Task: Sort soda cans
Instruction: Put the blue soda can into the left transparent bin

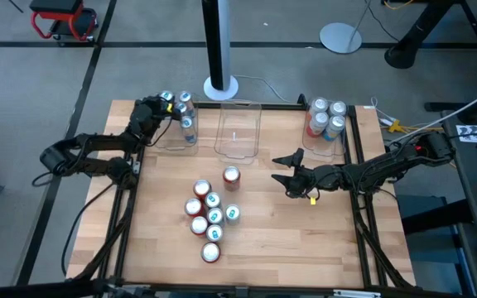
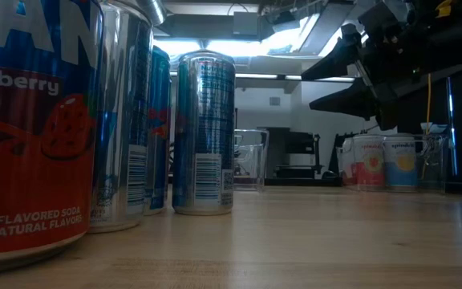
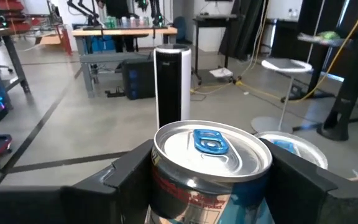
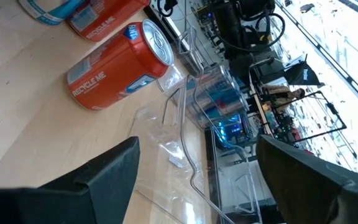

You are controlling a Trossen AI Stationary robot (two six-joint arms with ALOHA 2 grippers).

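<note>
Over the far left corner of the wooden table (image 1: 305, 248), the left gripper (image 1: 166, 105) holds a blue and silver soda can (image 3: 211, 163) between its two dark fingers, just above the clear rectangular plastic bin on the left (image 1: 176, 142), where other silver-topped cans (image 1: 187, 124) already stand. I judge that the step in hand is placing this can into that bin; the next move calls for lowering it straight between its neighbours and only then opening the jaws, so that no can falls. The right gripper (image 1: 286, 171) waits above the table with its jaws wide and empty, near a single red can (image 1: 231, 175). A group of red and teal cans (image 1: 208, 217) remains unsorted in the middle. The centre bin (image 1: 238, 132) looks empty, and the right bin (image 1: 325, 145) holds several pale cans (image 1: 328, 116).
</note>
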